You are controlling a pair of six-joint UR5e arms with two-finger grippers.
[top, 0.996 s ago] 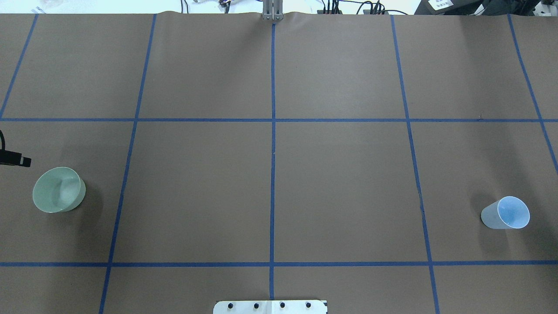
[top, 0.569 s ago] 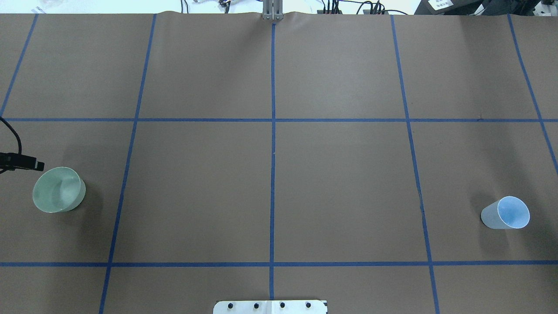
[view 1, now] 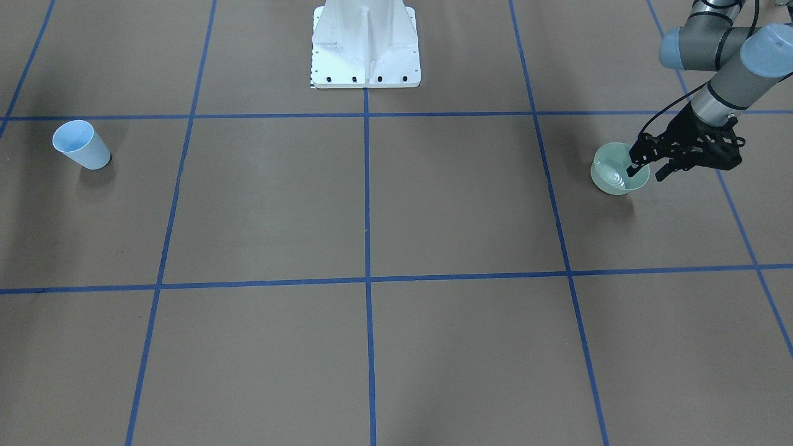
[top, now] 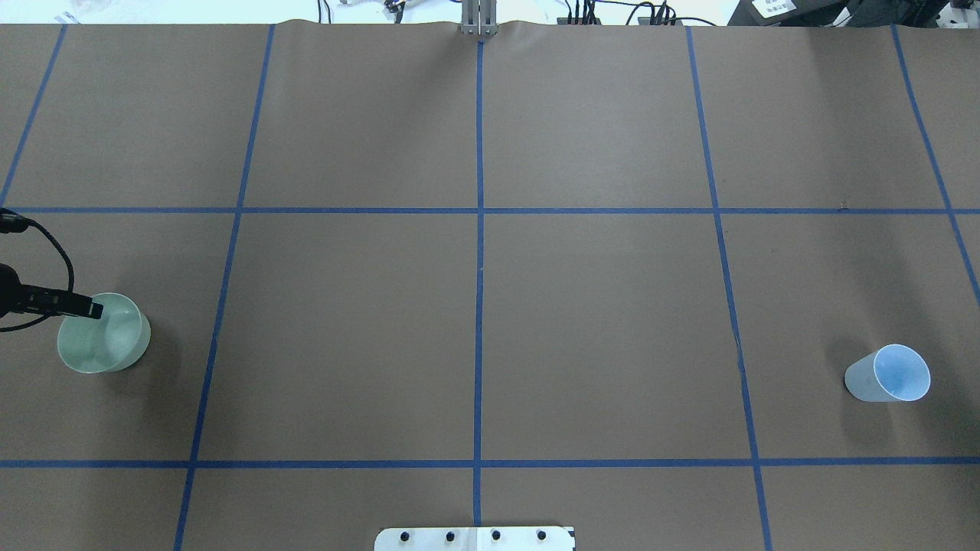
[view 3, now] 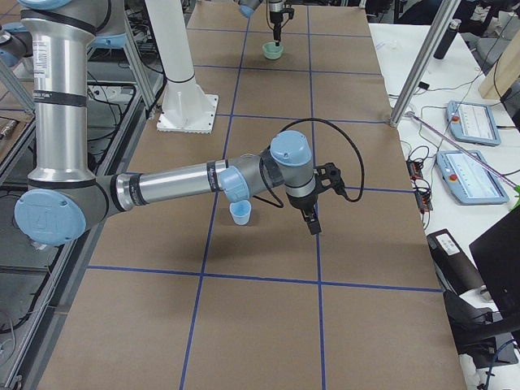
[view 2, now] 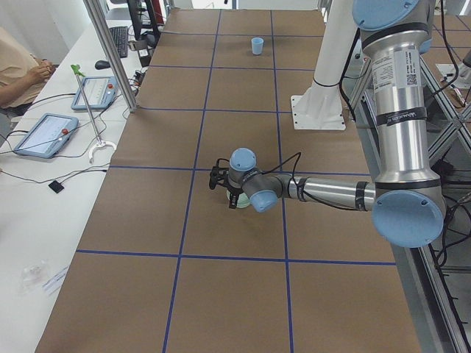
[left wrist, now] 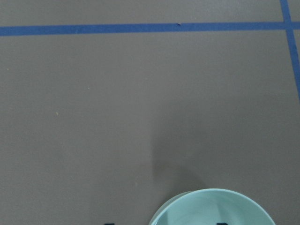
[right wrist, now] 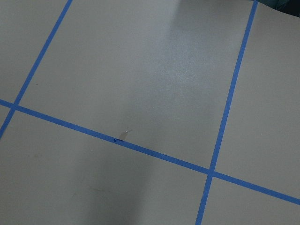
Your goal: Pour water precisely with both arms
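Left gripper [view 1: 645, 172] has advanced since 1 s ago, jaws wide astride the wall of the green cup [view 1: 608, 178] at the left edge of the desk [view 1: 433, 204]; it should squeeze gently, keeping the cup level.

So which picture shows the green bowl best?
Overhead: the bowl shows nearly whole, inside too. In front view the left gripper covers part; side views show it tiny or mostly hidden; left wrist view catches only its rim.

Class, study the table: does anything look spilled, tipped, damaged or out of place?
Nothing spilled or tipped. The pale green round cup and the pale blue plastic cup both stand upright on brown paper. Only oddity: a small pale nick on one blue tape line.
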